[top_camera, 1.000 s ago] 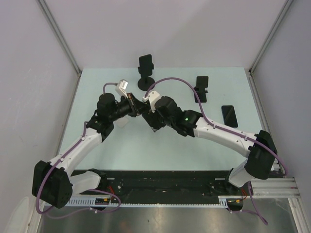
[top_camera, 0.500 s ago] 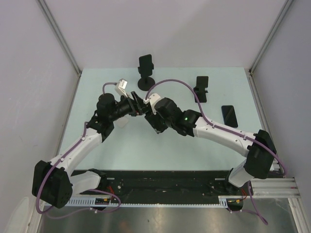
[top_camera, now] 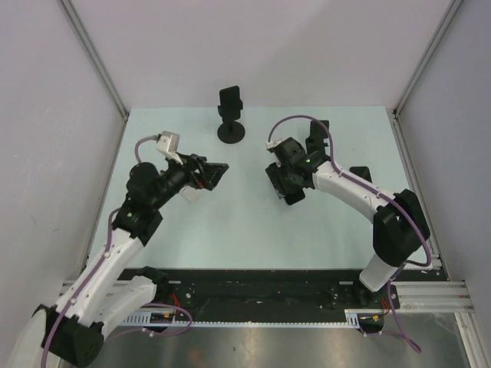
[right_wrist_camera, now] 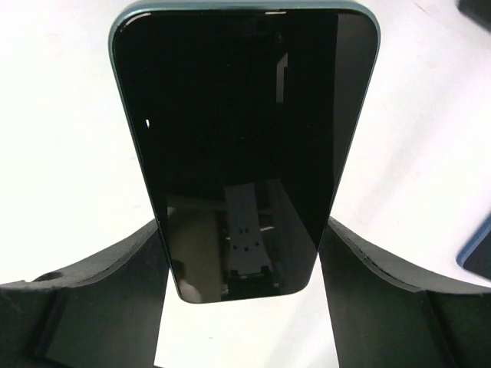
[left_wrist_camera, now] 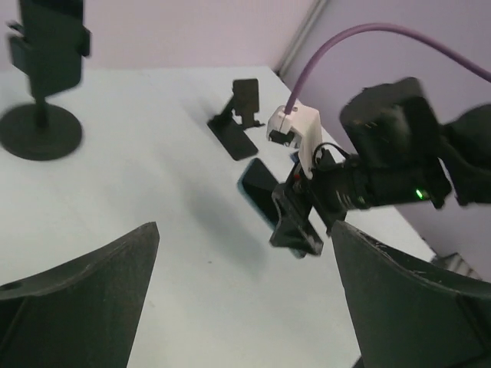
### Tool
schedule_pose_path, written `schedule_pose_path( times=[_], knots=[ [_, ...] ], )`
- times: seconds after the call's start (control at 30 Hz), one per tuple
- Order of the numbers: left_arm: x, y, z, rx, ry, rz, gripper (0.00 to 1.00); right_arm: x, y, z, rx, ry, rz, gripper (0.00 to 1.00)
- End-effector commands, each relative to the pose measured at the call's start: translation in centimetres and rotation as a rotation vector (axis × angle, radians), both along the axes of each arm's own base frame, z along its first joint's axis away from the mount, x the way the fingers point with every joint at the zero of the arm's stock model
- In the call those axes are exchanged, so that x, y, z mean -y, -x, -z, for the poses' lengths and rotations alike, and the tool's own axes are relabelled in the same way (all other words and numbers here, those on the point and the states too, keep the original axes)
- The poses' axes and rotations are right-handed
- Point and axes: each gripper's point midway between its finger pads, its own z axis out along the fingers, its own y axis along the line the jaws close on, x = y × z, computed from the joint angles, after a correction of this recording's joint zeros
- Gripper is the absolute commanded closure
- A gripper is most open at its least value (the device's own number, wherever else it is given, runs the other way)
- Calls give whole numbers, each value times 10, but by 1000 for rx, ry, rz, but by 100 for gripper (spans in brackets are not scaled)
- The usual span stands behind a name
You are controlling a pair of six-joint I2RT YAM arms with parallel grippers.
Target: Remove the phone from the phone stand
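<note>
My right gripper (right_wrist_camera: 242,230) is shut on the sides of a dark-screened phone (right_wrist_camera: 242,153) with a teal rim. In the top view this gripper (top_camera: 290,192) hangs over the table's middle right, just left of a folding phone stand (top_camera: 318,139). A second phone stand (top_camera: 231,115), a pole on a round base with a black cradle, is at the back centre; whether its cradle holds anything I cannot tell. My left gripper (top_camera: 215,175) stands wide open and empty to the left. Its wrist view shows the phone (left_wrist_camera: 259,184) in the other arm's grip, beyond the left gripper (left_wrist_camera: 244,230).
Another dark phone (top_camera: 362,182) lies flat on the table (top_camera: 230,230) at the right, near the right arm's forearm; its edge shows in the right wrist view (right_wrist_camera: 479,257). Frame posts and walls border the table on both sides.
My left gripper opened, let go of the phone and drew back to the left. The right arm swung right with the phone, toward the folding stand.
</note>
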Motion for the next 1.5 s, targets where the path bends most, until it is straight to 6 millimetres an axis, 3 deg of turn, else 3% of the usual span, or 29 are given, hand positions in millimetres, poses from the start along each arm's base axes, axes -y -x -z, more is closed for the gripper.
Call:
schedule_pose_path(
  times=[0.0, 0.07, 0.1, 0.27, 0.4, 0.53, 0.7, 1.0, 1.23, 1.47],
  knots=[
    [-36, 10, -7, 161, -117, -137, 0, 48, -20, 13, -66, 39, 173, 85],
    [-51, 16, -12, 215, -150, -192, 0, 73, -30, 24, -96, 56, 246, 85],
    [-56, 18, 1, 195, -180, -206, 0, 81, -34, 27, -100, 63, 265, 85],
    [-84, 26, 15, 233, -276, -313, 0, 134, -59, 44, -128, 65, 409, 82],
    [-104, 23, 30, 221, -345, -403, 0, 167, -72, 63, -147, 77, 486, 80],
    [-109, 20, 33, 211, -357, -432, 0, 192, -79, 79, -171, 88, 521, 76],
    [-107, 19, 34, 202, -356, -423, 0, 199, -84, 93, -194, 76, 498, 72],
    [-108, 17, 36, 188, -349, -427, 0, 219, -76, 111, -250, 141, 499, 61],
    [-110, 16, 36, 187, -348, -433, 0, 220, -68, 106, -266, 150, 499, 49],
    [-110, 17, 36, 189, -345, -434, 0, 226, -58, 103, -276, 167, 519, 48]
  ],
)
